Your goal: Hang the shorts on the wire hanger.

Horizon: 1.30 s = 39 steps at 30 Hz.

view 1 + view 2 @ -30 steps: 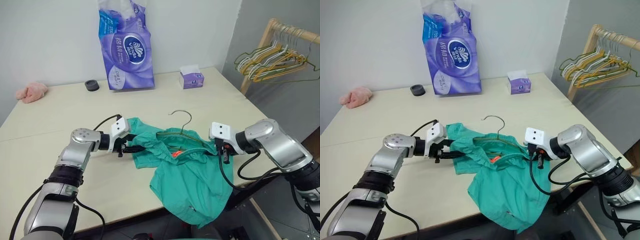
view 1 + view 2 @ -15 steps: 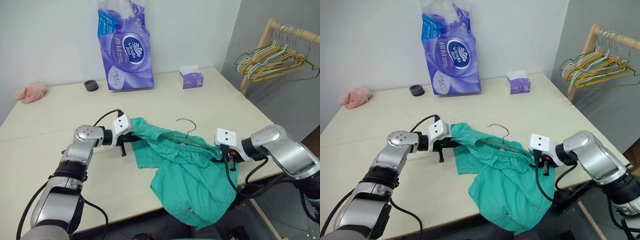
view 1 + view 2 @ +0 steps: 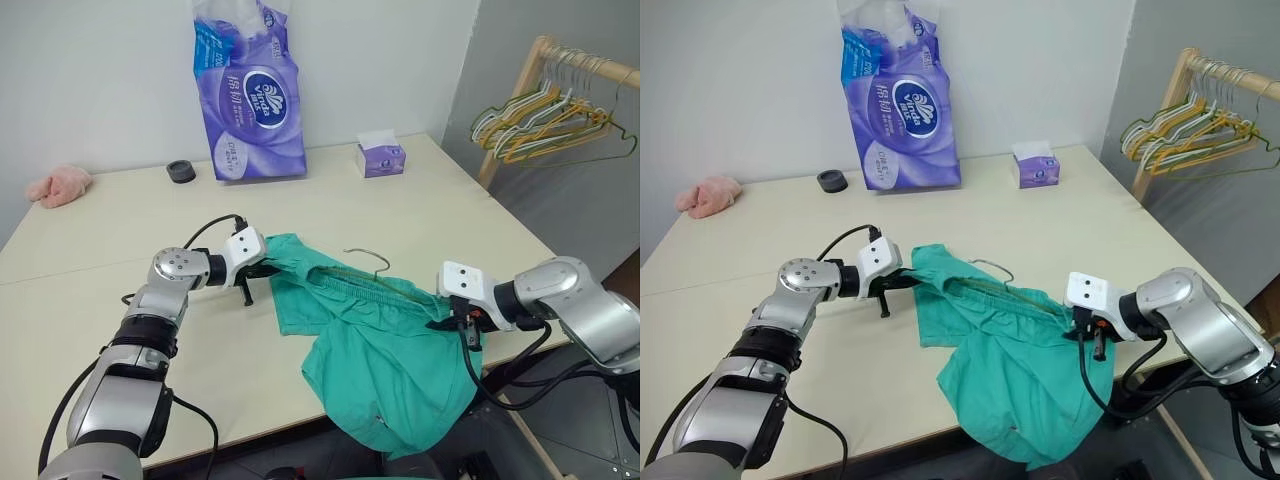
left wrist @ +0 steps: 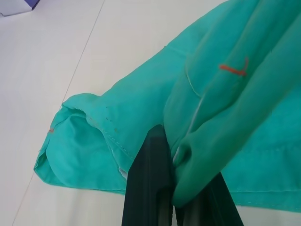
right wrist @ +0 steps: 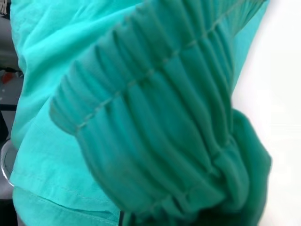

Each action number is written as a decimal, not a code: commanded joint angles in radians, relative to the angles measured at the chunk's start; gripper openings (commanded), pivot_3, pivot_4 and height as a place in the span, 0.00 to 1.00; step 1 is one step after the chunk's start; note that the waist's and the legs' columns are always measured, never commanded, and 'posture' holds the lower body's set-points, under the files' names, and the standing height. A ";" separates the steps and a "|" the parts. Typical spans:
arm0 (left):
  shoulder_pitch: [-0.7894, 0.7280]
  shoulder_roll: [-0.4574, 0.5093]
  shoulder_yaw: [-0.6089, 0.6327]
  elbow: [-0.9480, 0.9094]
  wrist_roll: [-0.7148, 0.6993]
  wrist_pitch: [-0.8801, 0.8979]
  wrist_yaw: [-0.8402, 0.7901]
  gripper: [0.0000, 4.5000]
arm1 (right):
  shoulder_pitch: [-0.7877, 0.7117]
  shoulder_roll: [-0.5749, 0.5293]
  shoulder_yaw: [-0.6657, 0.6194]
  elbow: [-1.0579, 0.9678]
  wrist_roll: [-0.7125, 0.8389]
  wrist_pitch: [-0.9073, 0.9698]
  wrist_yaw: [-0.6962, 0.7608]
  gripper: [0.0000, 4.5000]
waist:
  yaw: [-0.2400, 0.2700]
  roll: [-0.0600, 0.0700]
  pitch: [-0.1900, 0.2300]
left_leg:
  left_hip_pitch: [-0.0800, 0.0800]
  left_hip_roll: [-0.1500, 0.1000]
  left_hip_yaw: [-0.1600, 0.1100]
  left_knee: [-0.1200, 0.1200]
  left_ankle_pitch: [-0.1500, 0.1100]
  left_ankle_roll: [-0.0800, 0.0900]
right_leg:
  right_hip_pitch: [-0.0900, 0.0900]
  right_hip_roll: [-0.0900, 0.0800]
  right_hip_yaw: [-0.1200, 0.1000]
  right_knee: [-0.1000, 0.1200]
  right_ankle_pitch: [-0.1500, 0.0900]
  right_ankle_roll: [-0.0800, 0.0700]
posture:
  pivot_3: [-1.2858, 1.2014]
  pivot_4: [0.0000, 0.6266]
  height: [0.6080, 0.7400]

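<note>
Teal shorts [image 3: 385,345] drape over the table's [image 3: 90,300] near edge, stretched between both grippers: right gripper [image 3: 452,322] clamped on the gathered waistband, left gripper [image 3: 262,270] pinching the opposite end. The wire hanger [image 3: 368,258] hook pokes out just behind. Farther back, a purple tissue pack [image 3: 250,95].

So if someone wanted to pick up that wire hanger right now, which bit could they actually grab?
The hooked top of the wire hanger, reached from the far side of the table. It is the one part poking out bare; the rest lies inside the shorts, whose waistband the left gripper and right gripper pinch at each end.
</note>
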<state>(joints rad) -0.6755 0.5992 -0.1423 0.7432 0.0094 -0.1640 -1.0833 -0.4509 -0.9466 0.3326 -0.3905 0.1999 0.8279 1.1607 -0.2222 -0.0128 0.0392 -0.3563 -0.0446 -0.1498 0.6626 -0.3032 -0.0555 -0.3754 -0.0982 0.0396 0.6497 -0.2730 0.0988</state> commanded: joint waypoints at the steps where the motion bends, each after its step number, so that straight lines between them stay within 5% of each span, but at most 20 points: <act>1: -0.010 0.010 0.010 -0.007 0.013 0.014 0.029 0.01 | -0.012 0.018 -0.057 -0.039 0.048 0.029 -0.015 0.00 | 0.000 0.000 0.000 | 0.000 0.000 0.000 0.000 0.000 0.000 | 0.000 0.000 0.000 0.000 0.000 0.000 | 0.42 0.00 1.00; 10: 0.027 -0.020 0.087 -0.143 -0.139 0.220 -0.037 0.01 | -0.013 -0.002 -0.045 -0.038 0.062 0.015 -0.021 0.00 | 0.001 0.000 0.000 | -0.001 0.000 -0.001 0.000 0.000 0.000 | 0.000 0.000 0.000 0.000 0.000 0.000 | 0.42 0.00 1.00; 14: 0.058 0.007 0.075 -0.214 -0.148 0.257 -0.079 0.28 | -0.013 0.002 -0.051 -0.030 0.070 0.019 -0.034 0.00 | -0.001 0.000 0.000 | -0.001 0.000 0.000 0.000 0.000 0.000 | 0.000 0.000 0.000 0.000 0.000 0.000 | 0.42 0.00 1.00; 19: 0.074 0.052 0.027 -0.167 -0.028 0.095 -0.019 0.60 | -0.009 0.017 -0.083 -0.031 0.123 0.094 -0.048 0.00 | 0.001 0.000 0.000 | -0.001 0.000 -0.001 0.000 0.001 -0.001 | 0.000 0.000 0.000 0.000 0.000 0.000 | 0.42 0.00 1.00; 25: 0.043 0.077 0.087 -0.085 -0.033 0.021 0.071 0.60 | 0.102 0.033 -0.223 -0.087 0.242 0.279 -0.126 0.00 | 0.004 0.000 -0.001 | -0.001 0.000 -0.002 0.000 0.000 0.000 | 0.000 -0.001 -0.001 0.000 0.000 0.000 | 0.41 0.00 1.00; 33: 0.174 0.017 0.097 -0.590 -0.381 0.501 -0.112 0.60 | 0.329 0.164 -0.492 -0.201 0.298 0.433 -0.367 0.00 | 0.000 0.001 -0.003 | -0.003 0.000 -0.001 0.002 0.000 0.001 | 0.000 -0.006 0.000 0.001 0.000 0.000 | 0.39 0.00 1.00; 39: 0.134 0.006 0.050 -0.869 -0.609 0.806 -0.197 0.60 | 0.329 0.327 -0.722 -0.316 0.324 0.739 -0.526 0.00 | -0.008 0.005 -0.005 | -0.002 0.000 -0.001 0.002 0.000 0.001 | 0.000 -0.003 0.000 0.003 0.000 0.000 | 0.37 0.00 1.00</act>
<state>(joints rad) -0.5055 0.6028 -0.0910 -0.0549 -0.5268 0.5802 -1.2506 -0.0951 -0.6266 -0.3041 -0.6517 0.5078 1.4770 0.6678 -0.2304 -0.0082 0.0339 -0.3587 -0.0447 -0.1506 0.6650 -0.3035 -0.0548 -0.3749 -0.1011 0.0394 0.6520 -0.2729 0.0992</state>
